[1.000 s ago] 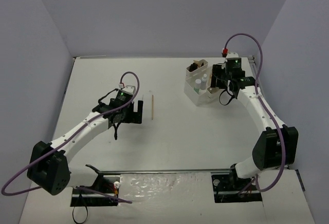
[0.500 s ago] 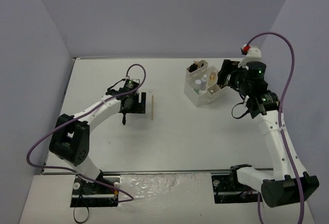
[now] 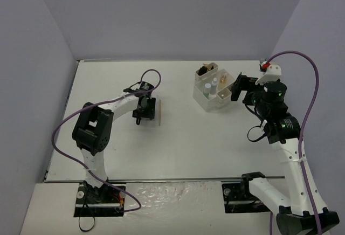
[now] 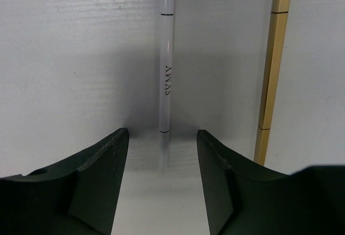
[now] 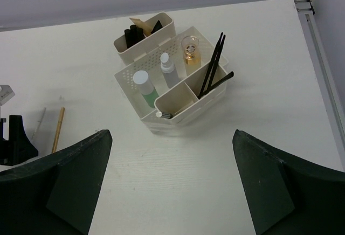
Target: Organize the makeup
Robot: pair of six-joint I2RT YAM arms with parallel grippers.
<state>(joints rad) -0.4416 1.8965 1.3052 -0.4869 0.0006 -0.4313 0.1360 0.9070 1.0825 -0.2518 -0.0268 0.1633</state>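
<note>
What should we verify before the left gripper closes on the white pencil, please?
1. Left gripper open: ok.
2. White pencil centred between its fingers: ok.
3. Tan pencil outside the jaws: ok, though close beside.
4. Gripper low enough to grip: ok.
5. Right gripper open, apart from the white organizer: ok.
6. Organizer's near compartment has room: ok.

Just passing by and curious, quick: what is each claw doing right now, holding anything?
Left claw: open, holding nothing; the white pencil lies with its end between the fingers.
Right claw: open, holding nothing.
</note>
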